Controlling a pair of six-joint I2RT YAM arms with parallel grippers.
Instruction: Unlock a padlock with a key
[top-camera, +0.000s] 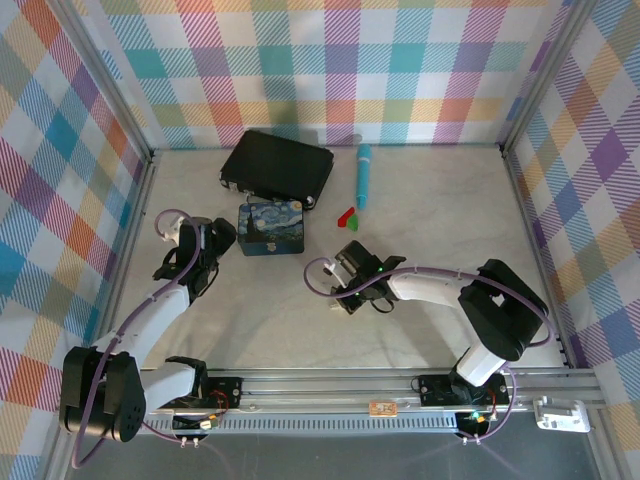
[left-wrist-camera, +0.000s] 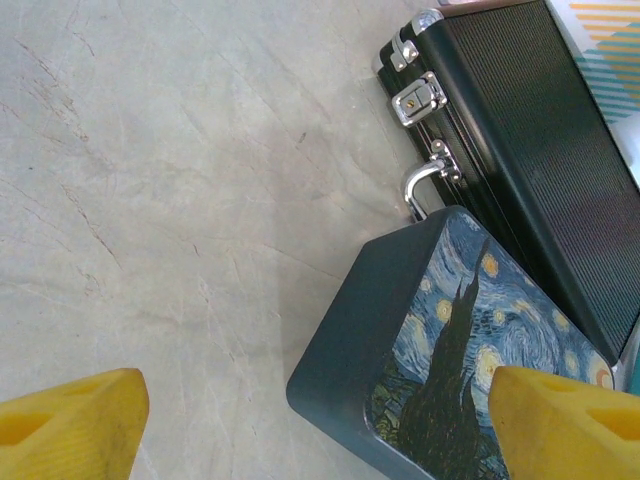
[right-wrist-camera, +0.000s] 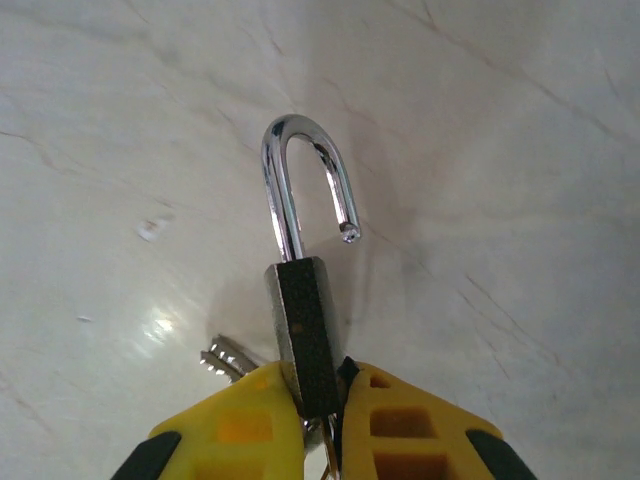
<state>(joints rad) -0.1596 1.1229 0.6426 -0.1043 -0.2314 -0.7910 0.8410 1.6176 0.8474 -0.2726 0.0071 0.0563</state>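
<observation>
Clearly the right gripper (right-wrist-camera: 320, 390) clenches the padlock (right-wrist-camera: 303, 320) by its body, so the shackle (right-wrist-camera: 298, 170) stands free and lifted open; the key (right-wrist-camera: 226, 357) pokes out beside it. Left gripper (left-wrist-camera: 318, 425) hangs released, empty.

Robot lab test cell: pale bench (top-camera: 270, 325) boxed in by plaid walls (top-camera: 330, 60) on aluminium posts (top-camera: 547, 75), two arms (top-camera: 430, 287) bolted to a rail (top-camera: 330, 385).

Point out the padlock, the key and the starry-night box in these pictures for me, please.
padlock (right-wrist-camera: 305, 335), right wrist view, on its dark body.
key (right-wrist-camera: 226, 358), right wrist view, on the silvery end showing left of the padlock.
starry-night box (left-wrist-camera: 470, 330), left wrist view, on its painted lid.
</observation>
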